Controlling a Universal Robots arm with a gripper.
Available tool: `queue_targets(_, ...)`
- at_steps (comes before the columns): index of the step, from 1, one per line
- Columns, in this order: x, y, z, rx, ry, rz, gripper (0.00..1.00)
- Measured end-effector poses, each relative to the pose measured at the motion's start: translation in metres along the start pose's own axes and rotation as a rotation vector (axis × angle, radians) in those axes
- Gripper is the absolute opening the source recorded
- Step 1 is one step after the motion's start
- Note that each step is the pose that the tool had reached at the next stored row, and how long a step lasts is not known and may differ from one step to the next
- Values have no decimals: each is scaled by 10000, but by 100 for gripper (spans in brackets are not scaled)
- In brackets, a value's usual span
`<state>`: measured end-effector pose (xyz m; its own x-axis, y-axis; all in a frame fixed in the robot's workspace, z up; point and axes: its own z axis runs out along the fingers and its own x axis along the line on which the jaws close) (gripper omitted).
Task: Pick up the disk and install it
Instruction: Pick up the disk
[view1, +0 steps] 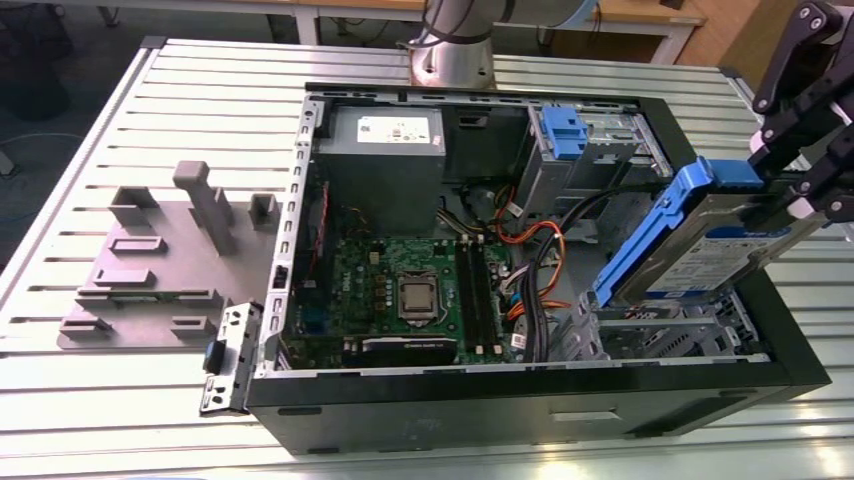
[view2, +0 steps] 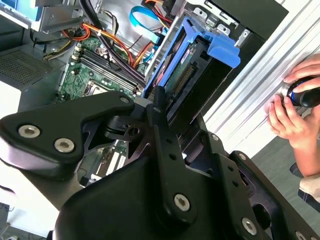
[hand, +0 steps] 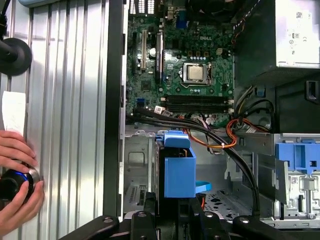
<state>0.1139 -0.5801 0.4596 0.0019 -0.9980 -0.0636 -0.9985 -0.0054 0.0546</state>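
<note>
A ribbed aluminium table (view1: 160, 120) fills the exterior view, and on it lies our largest object, an open black computer case (view1: 534, 405), taking up the centre and everything out toward three o'clock. At nine o'clock of the case a grey fixture plate (view1: 147, 270) with upright blocks lies flat on the table, just beside the case wall. Inside the case, a grey power supply (view1: 380, 160) sits at twelve o'clock and the green motherboard (view1: 400, 290) lies below it, toward six o'clock.

At three o'clock we see the disk (view1: 727, 245) in its blue carrier, tilted steeply. Its lower end dips into the case above the metal drive cage (view1: 667, 335), and its blue handle end stands up over the case wall. We cannot tell whether it touches the cage. The gripper (view1: 807, 200) is clamped on the disk's upper end, fingers closed against the carrier.

In both wrist views a person's hand (view2: 292, 120) rests on a round black knob (view2: 305, 95) on the table beside the case.
</note>
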Motion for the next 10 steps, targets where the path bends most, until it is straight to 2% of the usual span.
queue_targets(3, -1, -23, 27, 0, 2, 0, 35)
queue_targets(10, 1, -26, 49, 0, 1, 2, 35)
